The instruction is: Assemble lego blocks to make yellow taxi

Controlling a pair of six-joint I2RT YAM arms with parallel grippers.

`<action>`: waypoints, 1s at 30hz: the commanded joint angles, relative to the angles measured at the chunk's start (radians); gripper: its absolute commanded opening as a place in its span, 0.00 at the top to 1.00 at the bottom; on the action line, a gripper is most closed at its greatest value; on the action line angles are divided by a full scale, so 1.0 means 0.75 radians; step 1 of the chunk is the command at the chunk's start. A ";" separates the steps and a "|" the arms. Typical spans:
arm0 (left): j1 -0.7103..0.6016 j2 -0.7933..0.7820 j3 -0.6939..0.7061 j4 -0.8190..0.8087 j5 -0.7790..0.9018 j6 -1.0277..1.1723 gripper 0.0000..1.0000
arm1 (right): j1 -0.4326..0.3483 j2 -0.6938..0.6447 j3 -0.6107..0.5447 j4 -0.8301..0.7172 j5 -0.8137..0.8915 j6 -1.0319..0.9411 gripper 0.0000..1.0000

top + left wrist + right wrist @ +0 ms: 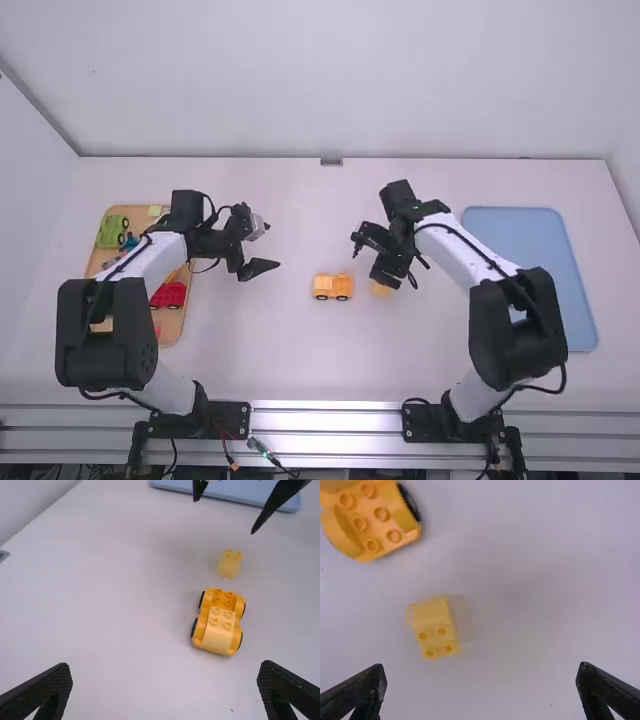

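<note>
"Starting with the left gripper (pixel 270 243), how do its jaws stand?"

"Spread wide apart, above the table (pixel 300 360). The wheeled base (pixel 333 287) sits beyond their tips, towards the right gripper (pixel 364 262), and a little nearer the arms' bases than they are."

"And the right gripper's jaws?"

"Those are wide apart too. The yellow block (pixel 435 630) lies just past their tips, closer to the jaw on the side of the arms' bases, and within the span of the gap."

"Is the block touching the wheeled base?"

"No, they're near each other but separate, with the wheeled base on the side towards the left jaws. Both stand upright on the table, studs up. The base is orange-yellow, the block paler."

"What's behind the jaws?"

"Behind the left jaws, partly under that arm, is the wooden tray (pixel 172 325). It holds the red car (pixel 168 295) and the green piece (pixel 112 232), among other pieces. Behind the right jaws, on the outer side of that arm, lies the blue tray (pixel 545 250)."
</note>
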 commanded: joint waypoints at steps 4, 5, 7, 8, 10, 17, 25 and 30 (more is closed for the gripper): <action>-0.006 -0.021 -0.047 0.043 0.011 0.015 0.01 | 0.028 0.117 0.074 -0.081 0.025 -0.192 0.05; 0.000 -0.021 -0.048 0.045 0.010 0.015 0.01 | 0.025 0.129 0.074 -0.086 0.021 -0.193 0.05; 0.000 -0.021 -0.048 0.045 0.007 0.015 0.01 | 0.016 0.151 0.069 -0.104 0.008 -0.189 0.06; -0.006 -0.021 -0.048 0.050 0.006 0.015 0.01 | 0.012 0.153 0.057 -0.100 -0.012 -0.173 0.06; -0.007 -0.021 -0.048 0.053 0.006 0.015 0.01 | 0.004 0.153 0.036 -0.090 -0.055 -0.168 0.05; -0.006 -0.021 -0.048 0.060 0.006 0.015 0.01 | -0.010 0.152 -0.072 0.025 -0.086 -0.044 0.07; -0.007 -0.021 -0.048 0.060 0.006 0.015 0.01 | -0.012 0.151 -0.142 0.086 -0.077 -0.037 0.08; 0.002 -0.021 -0.048 0.060 0.006 0.015 0.01 | -0.005 0.151 -0.203 0.190 -0.077 0.006 0.11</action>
